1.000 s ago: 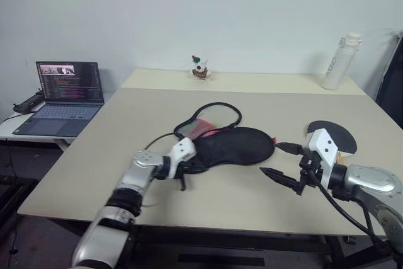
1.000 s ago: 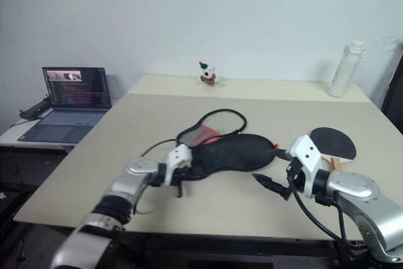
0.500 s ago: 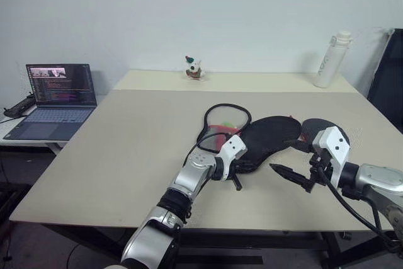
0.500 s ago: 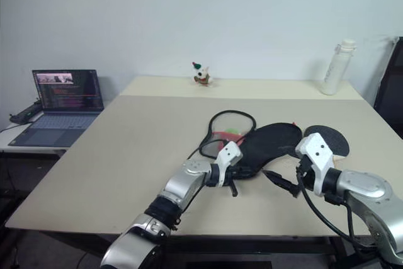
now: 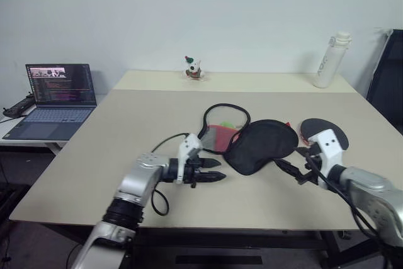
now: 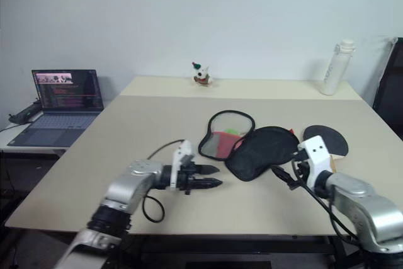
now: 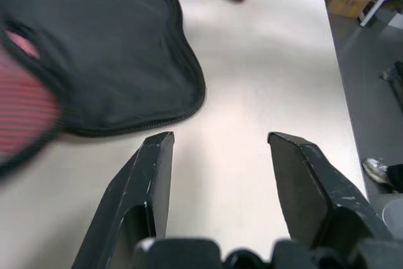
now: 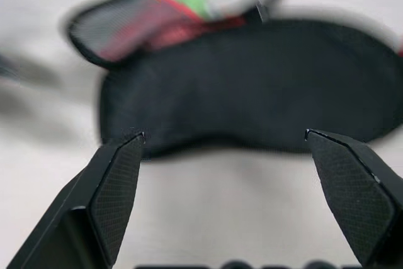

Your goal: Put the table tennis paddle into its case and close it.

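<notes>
The case (image 5: 261, 146) lies unzipped in the middle of the table, its black half flat and its mesh-and-red half (image 5: 220, 133) folded out to the left. The table tennis paddle (image 5: 321, 131) lies flat just right of the case, its black face up and partly behind my right wrist. My left gripper (image 5: 214, 171) is open and empty, hovering just left of the black half and pointing at it. My right gripper (image 5: 291, 163) stands wide open and empty at the case's right edge. The left wrist view has the black half (image 7: 113, 61) beyond the open fingers (image 7: 151, 174).
An open laptop (image 5: 60, 92) stands on a lower side table at the left. A white bottle (image 5: 329, 60) and a small figurine (image 5: 192, 67) stand along the table's far edge. Something dark (image 5: 387, 74) stands past the right edge.
My left gripper has let go of the case's edge, opened and drawn back to the left. The case now rests beside the paddle. My right gripper has sunk toward the case's right edge.
</notes>
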`<action>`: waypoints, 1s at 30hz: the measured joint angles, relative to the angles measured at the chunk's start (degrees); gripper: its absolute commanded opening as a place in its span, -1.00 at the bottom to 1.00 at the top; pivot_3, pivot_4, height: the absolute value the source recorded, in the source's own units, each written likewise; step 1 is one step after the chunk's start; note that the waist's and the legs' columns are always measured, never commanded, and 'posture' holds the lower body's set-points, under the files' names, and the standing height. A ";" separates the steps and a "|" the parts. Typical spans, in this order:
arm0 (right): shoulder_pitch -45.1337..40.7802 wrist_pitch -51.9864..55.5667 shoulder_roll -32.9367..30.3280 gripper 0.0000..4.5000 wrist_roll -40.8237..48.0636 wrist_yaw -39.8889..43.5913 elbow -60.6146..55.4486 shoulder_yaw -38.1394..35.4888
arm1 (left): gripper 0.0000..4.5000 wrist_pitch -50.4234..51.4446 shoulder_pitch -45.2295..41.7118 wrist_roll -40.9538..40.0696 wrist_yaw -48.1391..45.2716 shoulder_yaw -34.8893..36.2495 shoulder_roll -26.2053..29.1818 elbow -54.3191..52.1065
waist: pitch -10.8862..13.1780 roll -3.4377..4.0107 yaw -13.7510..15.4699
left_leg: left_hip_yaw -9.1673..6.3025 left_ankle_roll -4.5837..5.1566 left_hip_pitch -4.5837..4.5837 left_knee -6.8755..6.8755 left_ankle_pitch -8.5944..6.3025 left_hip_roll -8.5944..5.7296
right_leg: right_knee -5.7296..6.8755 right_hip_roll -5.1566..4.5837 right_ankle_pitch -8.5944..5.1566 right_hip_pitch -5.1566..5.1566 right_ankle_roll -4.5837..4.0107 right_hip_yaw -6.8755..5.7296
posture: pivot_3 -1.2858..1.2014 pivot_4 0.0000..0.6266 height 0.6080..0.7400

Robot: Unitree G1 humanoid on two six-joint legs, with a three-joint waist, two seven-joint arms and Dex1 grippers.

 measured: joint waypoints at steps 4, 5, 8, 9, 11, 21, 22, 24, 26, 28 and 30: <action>-3.68 3.98 7.01 1.00 -0.18 -5.10 4.51 0.28 | 0.14 0.03 0.47 -1.73 -2.63 1.53 4.82 -0.52 | 0.00 0.01 -0.17 | 0.08 0.00 -0.11 -0.08 0.00 -0.01 | 0.02 0.00 -0.01 -0.21 -0.03 0.05 | 0.03 -0.52 1.00; -4.17 4.49 8.02 1.00 -0.25 -5.82 5.11 0.27 | 0.14 -0.02 0.55 -1.92 -2.82 1.54 5.35 -0.64 | 0.00 0.01 -0.17 | 0.08 0.00 -0.13 -0.09 0.00 -0.01 | 0.02 0.00 0.01 -0.21 -0.06 0.05 | 0.03 -0.52 1.00; -5.40 5.31 11.45 1.00 -0.41 -7.90 7.02 0.17 | 0.14 -0.05 0.89 -2.11 -3.18 1.59 6.33 -0.72 | 0.00 0.00 -0.07 | 0.09 0.00 -0.15 -0.09 0.00 -0.01 | 0.01 -0.01 0.02 -0.22 -0.06 0.05 | 0.03 -0.52 1.00; -5.63 5.53 12.94 1.00 -0.41 -8.29 7.79 0.06 | 0.14 -0.02 0.97 -2.17 -3.12 1.63 6.54 -0.81 | 0.00 0.00 -0.12 | 0.13 0.00 -0.14 -0.09 0.00 -0.02 | 0.02 -0.01 0.01 -0.23 -0.05 0.07 | 0.03 -0.52 1.00; -6.30 5.67 14.71 1.00 -0.59 -8.94 8.62 0.37 | 0.14 0.14 1.09 -2.54 -2.96 1.67 6.68 -1.58 | 0.00 0.00 -0.36 | 0.16 0.00 -0.13 -0.08 0.00 -0.01 | 0.09 0.00 0.01 -0.27 -0.04 0.10 | 0.03 -0.52 1.00; -11.17 3.51 21.24 1.00 -3.50 -9.93 13.62 3.97 | 0.14 6.20 2.44 -12.04 -5.02 3.76 10.04 -13.15 | 0.00 0.00 -1.95 | 0.30 0.01 -0.11 -0.12 0.01 0.14 | 0.36 0.12 0.01 -0.54 -0.05 0.22 | 0.03 -0.52 1.00; -11.57 3.16 21.91 1.00 -3.92 -10.15 13.96 3.98 | 0.14 6.46 2.67 -12.70 -5.10 4.21 10.98 -14.26 | 0.00 0.00 -1.95 | 0.32 0.01 -0.12 -0.14 0.01 0.14 | 0.38 0.12 0.01 -0.57 -0.06 0.24 | 0.03 -0.52 1.00; -12.08 2.23 22.65 0.92 -4.41 -10.35 14.54 3.96 | 0.16 6.88 3.25 -13.30 -5.09 4.41 12.16 -15.42 | 0.00 0.00 -1.89 | 0.33 0.01 -0.13 -0.15 0.01 0.12 | 0.36 0.12 0.00 -0.58 -0.06 0.25 | 0.03 -0.52 1.00; -12.29 1.56 23.36 0.74 -4.52 -10.47 15.35 3.92 | 0.16 7.32 3.52 -13.32 -4.85 4.42 12.24 -15.62 | 0.00 0.00 -1.82 | 0.36 0.01 -0.15 -0.14 0.01 0.09 | 0.34 0.11 0.00 -0.58 -0.05 0.28 | 0.03 -0.52 1.00; -12.34 1.12 24.23 0.45 -4.48 -10.55 16.15 3.74 | 0.16 7.35 3.61 -13.31 -4.46 4.42 12.25 -15.63 | 0.00 0.00 -1.79 | 0.37 0.01 -0.15 -0.14 0.01 0.08 | 0.34 0.10 0.01 -0.59 -0.06 0.30 | 0.03 -0.52 1.00; -12.49 1.22 24.60 0.13 -4.17 -10.45 16.38 2.96 | 0.16 7.40 3.66 -13.31 -3.75 4.40 12.25 -15.82 | 0.00 0.00 -1.76 | 0.39 0.01 -0.18 -0.14 0.01 0.09 | 0.35 0.10 0.02 -0.64 -0.08 0.30 | 0.03 -0.52 1.00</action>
